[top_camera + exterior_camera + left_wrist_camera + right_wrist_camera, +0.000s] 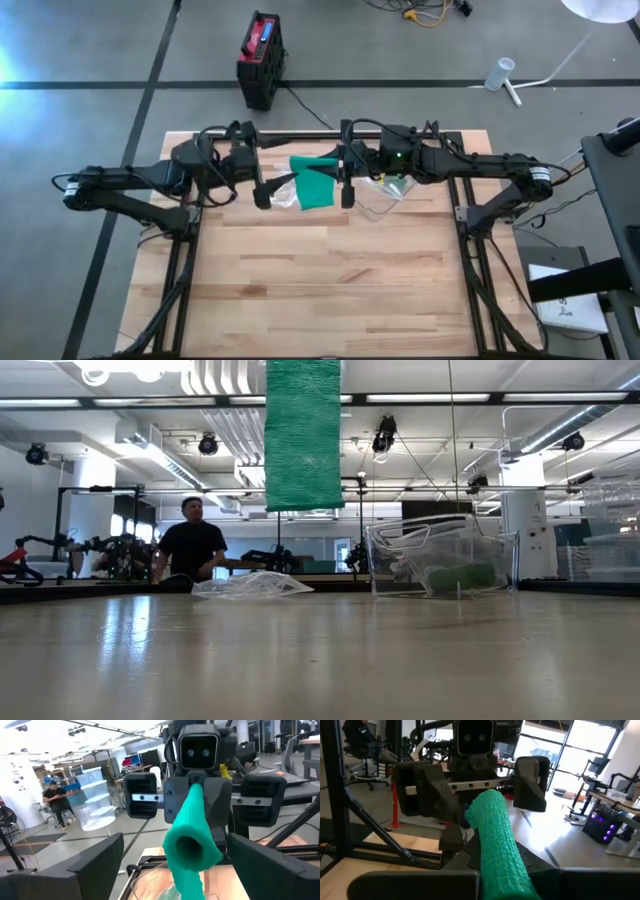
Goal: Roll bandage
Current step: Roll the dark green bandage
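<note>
Green bandage held aloft above surface, hanging in strip between arms. Right pincer clamped on its upper end. Left pincer facing it, jaws wide, empty. Step judged: winding under way. Next: left pincer must close on left end of roll at top.

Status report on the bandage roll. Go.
Right gripper shut on green bandage, held above table. Left gripper open, facing it. Plastic wrapper and clear container below.
</note>
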### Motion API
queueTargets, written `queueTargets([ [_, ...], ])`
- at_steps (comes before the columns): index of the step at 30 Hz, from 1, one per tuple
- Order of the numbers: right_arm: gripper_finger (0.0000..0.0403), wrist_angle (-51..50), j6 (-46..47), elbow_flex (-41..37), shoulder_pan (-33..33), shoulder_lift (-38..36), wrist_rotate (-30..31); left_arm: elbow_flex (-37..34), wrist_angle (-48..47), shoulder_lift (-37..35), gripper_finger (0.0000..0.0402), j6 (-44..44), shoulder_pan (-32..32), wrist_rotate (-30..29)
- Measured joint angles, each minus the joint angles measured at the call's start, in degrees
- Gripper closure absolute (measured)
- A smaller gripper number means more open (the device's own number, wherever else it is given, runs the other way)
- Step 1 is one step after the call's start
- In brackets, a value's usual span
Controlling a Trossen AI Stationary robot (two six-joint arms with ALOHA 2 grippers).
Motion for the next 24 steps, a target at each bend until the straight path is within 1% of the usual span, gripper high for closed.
queueTargets([
  [4, 0.0384, 0.01, 0.42, 0.00, 0.06, 0.02, 0.02, -0.01, 0.62, 0.92, 0.0083, -0.21, 0.89, 0.91],
  [7, 0.0383, 0.02, 0.65, 0.00, 0.06, 0.02, 0.08, -0.01, 1.65, 1.63, 0.0126, -0.22, 1.23, 0.97],
  [10, 0.0381, 0.00, 1.00, 0.00, 0.06, 0.02, 0.12, 0.00, 2.56, 2.50, 0.0189, -0.21, 1.21, 1.08],
  [17, 0.0370, 0.10, 3.45, 0.00, 0.02, 0.07, 0.59, -0.02, 3.06, 2.74, 0.0374, 0.64, 1.16, 1.57],
  [18, 0.0367, 0.06, 4.19, 0.00, 0.02, 0.07, 0.59, -0.02, 3.04, 2.70, 0.0385, 0.77, 1.16, 1.57],
  [19, 0.0362, -0.04, 5.37, 0.00, 0.00, 0.07, 0.57, -0.02, 2.97, 2.63, 0.0386, 1.08, 1.16, 1.57],
  [22, 0.0342, -0.87, 10.19, 0.00, 0.04, 0.07, -0.38, -0.04, 2.04, 2.03, 0.0374, 1.96, 1.16, 1.57],
  [24, 0.0323, -0.94, 13.72, 0.00, 0.01, 0.01, -2.87, -0.04, 1.77, 1.41, 0.0376, 1.97, 1.16, 1.63],
])
